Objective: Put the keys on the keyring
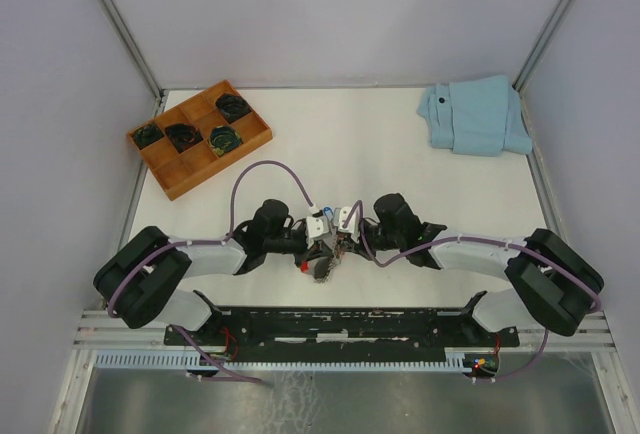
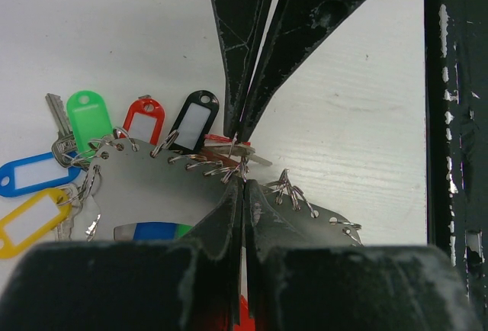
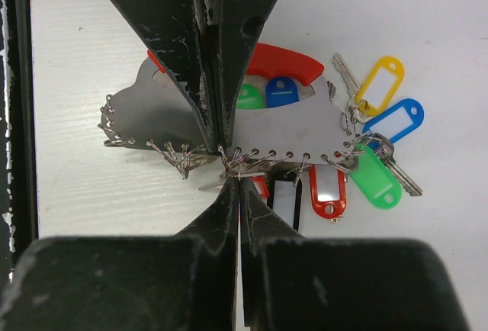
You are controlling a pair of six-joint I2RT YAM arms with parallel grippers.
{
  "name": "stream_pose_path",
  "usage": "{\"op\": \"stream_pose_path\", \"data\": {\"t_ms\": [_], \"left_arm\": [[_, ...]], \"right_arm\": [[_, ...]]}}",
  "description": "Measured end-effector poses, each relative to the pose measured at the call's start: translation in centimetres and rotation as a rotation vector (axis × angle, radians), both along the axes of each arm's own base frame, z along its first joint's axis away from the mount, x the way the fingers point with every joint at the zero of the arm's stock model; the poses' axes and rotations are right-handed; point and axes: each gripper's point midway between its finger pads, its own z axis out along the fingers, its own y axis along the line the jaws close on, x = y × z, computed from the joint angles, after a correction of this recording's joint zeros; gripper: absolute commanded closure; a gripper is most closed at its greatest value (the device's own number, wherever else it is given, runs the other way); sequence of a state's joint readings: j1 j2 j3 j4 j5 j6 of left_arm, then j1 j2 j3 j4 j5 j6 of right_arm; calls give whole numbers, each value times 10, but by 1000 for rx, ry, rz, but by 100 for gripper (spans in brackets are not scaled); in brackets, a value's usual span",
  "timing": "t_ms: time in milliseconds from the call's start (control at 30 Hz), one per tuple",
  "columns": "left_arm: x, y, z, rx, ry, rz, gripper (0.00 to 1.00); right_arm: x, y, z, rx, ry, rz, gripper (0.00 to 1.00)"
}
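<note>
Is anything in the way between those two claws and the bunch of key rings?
Nothing visible: the left gripper and right gripper, both shut, meet tip to tip right at the ringed edge of the keyring.

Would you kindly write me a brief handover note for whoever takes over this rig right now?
Left gripper: shut, tips at a split ring on the edge of the keyring.
Right gripper: shut, tips meeting the left's at the same spot; whether either actually pinches the ring is unclear.
Things: keyring lies flat on the table between the arms; green-tagged key and red tag sit at its edge rings.
Done: those two look hung, not confirmed.
To do: a small metal piece at the pinch point appears not yet threaded; finish it, then release.
</note>
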State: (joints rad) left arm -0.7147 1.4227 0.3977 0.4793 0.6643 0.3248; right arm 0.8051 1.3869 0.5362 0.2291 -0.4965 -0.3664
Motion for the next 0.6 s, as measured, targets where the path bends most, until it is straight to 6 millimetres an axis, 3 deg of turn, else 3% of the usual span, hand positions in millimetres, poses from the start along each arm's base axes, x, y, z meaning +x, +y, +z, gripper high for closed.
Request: {"op": "stream_pose_path", "data": {"t_ms": [600], "left_arm": [[0, 0, 0, 2, 1, -1, 97]], "right_arm": [[-5, -6, -8, -27, 9, 15, 99]]}}
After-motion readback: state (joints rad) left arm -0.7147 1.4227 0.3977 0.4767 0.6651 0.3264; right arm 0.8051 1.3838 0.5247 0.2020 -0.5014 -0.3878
